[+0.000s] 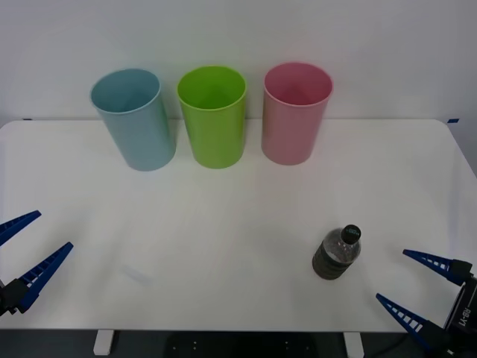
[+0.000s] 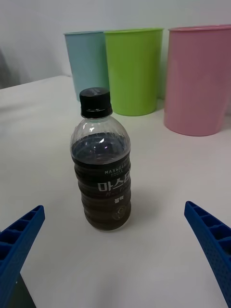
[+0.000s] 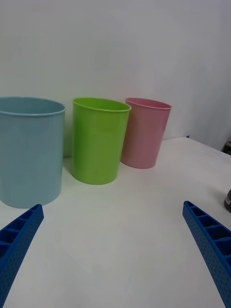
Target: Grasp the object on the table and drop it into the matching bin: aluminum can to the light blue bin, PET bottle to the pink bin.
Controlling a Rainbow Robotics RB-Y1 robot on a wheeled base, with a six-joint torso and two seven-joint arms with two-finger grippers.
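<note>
Standing upright on the white worktop [image 1: 238, 246] near the right gripper [image 1: 417, 289], the PET bottle [image 1: 337, 253] looks nearly full, so fairly heavy, smooth and slippery; its ribbed lower body offers the best hold. Both grippers' jaws are spread apart, the left gripper [image 1: 26, 250] waiting at the near left.

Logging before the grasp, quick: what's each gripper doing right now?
Left gripper: open, holding nothing, at the table's near left edge.
Right gripper: open, empty, facing the PET bottle.
</note>
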